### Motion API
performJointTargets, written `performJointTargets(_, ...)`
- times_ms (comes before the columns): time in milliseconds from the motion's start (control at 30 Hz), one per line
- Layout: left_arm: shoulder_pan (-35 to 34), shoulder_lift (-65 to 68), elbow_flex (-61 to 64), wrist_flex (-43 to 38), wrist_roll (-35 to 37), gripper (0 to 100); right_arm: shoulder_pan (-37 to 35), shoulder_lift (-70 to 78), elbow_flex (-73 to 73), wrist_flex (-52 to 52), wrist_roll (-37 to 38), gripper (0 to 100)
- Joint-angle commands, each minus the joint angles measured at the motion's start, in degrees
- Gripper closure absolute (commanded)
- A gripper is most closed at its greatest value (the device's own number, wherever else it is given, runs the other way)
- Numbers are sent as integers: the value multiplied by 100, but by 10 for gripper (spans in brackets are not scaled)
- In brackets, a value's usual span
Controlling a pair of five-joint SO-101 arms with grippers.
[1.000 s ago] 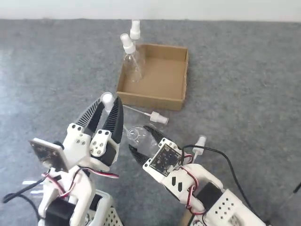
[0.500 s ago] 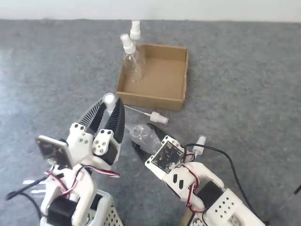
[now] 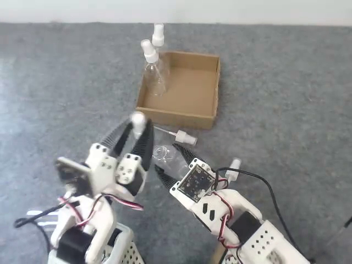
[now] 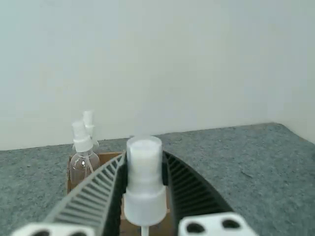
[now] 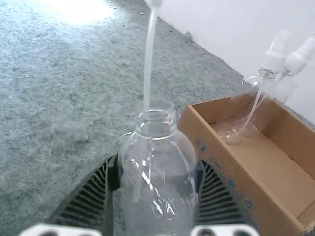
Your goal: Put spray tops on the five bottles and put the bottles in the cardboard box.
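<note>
Cardboard box [image 3: 176, 116] in the high view, two capped bottles [image 3: 155, 74] at its corner. Left wrist view: left fingers [image 4: 93, 191] clamped on a spray top [image 4: 144, 182]. Right wrist view: right fingers [image 5: 88, 196] squeezing a clear bottle [image 5: 157, 167] near the box, the top's tube [image 5: 147, 64] poking into its neck.

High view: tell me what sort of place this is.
Probably a robot test bench: two small arms with bare wiring, the left hand holding a spray top, on a grey felt-like tabletop before a plain white wall, with a cardboard box.
</note>
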Motion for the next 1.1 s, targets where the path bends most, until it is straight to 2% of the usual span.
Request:
performJointTargets(0, 229, -123, 22, -18, -211, 988, 92, -110, 114, -48, 35, 951)
performJointTargets(200, 255, -123, 22, 0, -211, 988, 347, -110, 114, -163, 18, 951)
performJointTargets(400, 264, -123, 22, 0, -211, 988, 576, -110, 97, -295, -378, 951)
performJointTargets(533, 457, -123, 66, 9, -246, 988, 585, -110, 88, -295, -396, 951)
performJointTargets(633, 695, -123, 110, 9, -571, 988, 585, -110, 88, -303, -396, 951)
performJointTargets(867, 774, -123, 171, -18, -659, 988, 593, -119, 88, -303, -396, 951)
performJointTargets(1067, 782, -123, 171, -9, -668, 988, 804, -787, 114, -75, -404, 951)
